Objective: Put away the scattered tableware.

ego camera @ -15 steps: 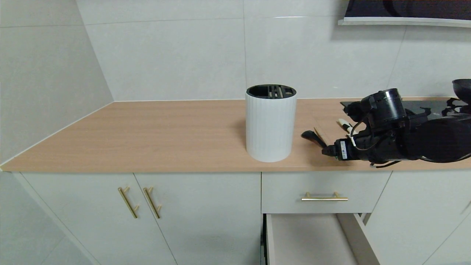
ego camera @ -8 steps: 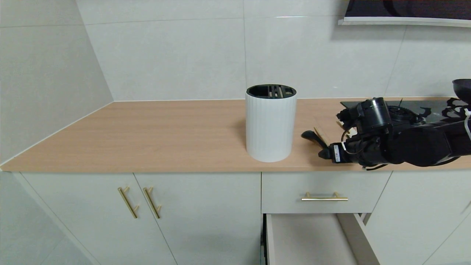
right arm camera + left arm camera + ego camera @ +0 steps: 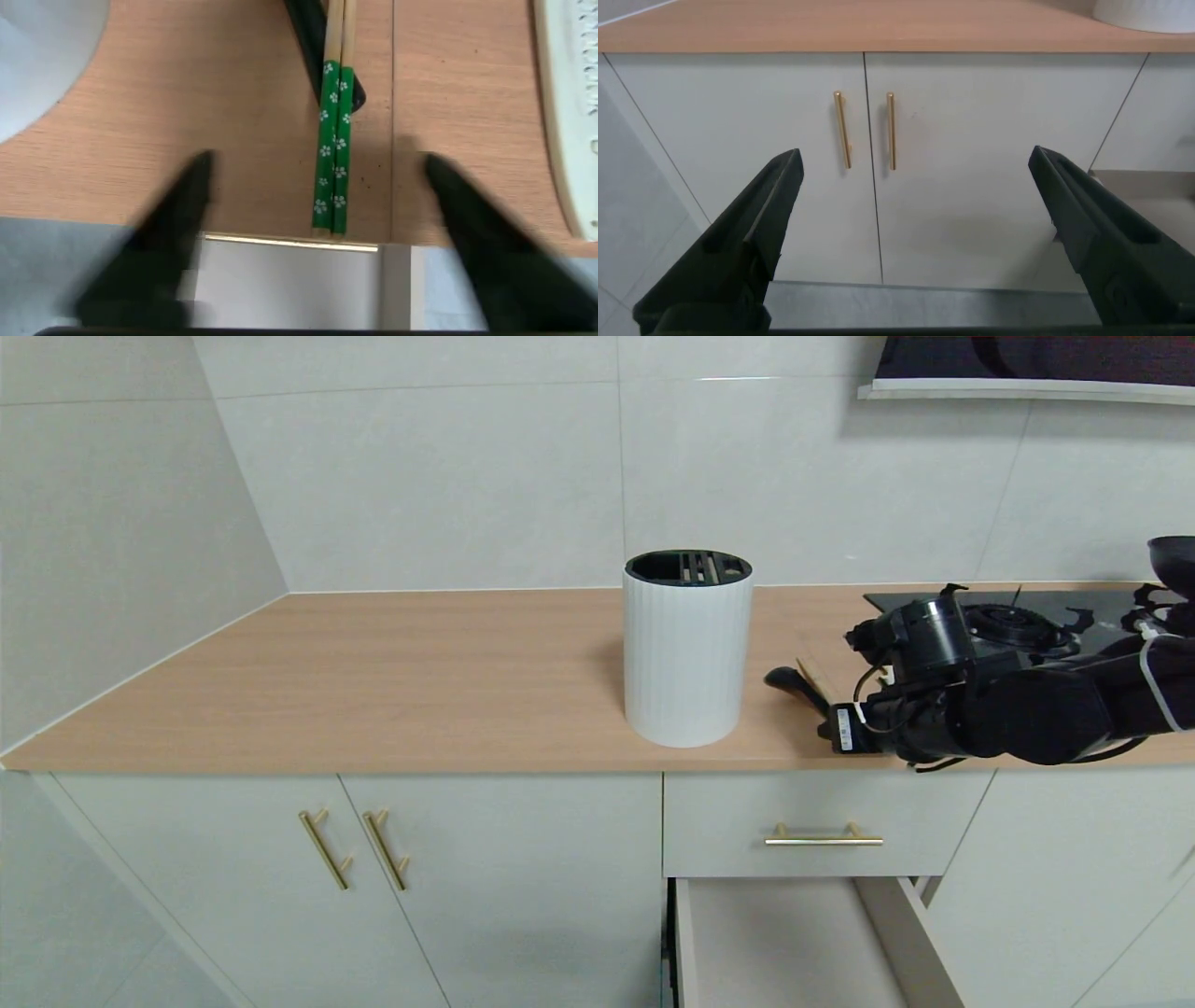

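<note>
While your right gripper (image 3: 318, 182) hangs partly open astride the chopsticks (image 3: 334, 121) lying on the counter (image 3: 187, 140) near the white holder (image 3: 687, 663), you're at the pick-up: lower, then close on both.

chopsticks (image 3: 334, 140): pale wood, green ends dotted with white flowers; holder (image 3: 688, 663), centre of the head view: white, vertically ribbed, black top; worktop (image 3: 420, 663): light wood grain; cabinet doors (image 3: 280, 896): off-white, brass handles (image 3: 324, 849)
</note>
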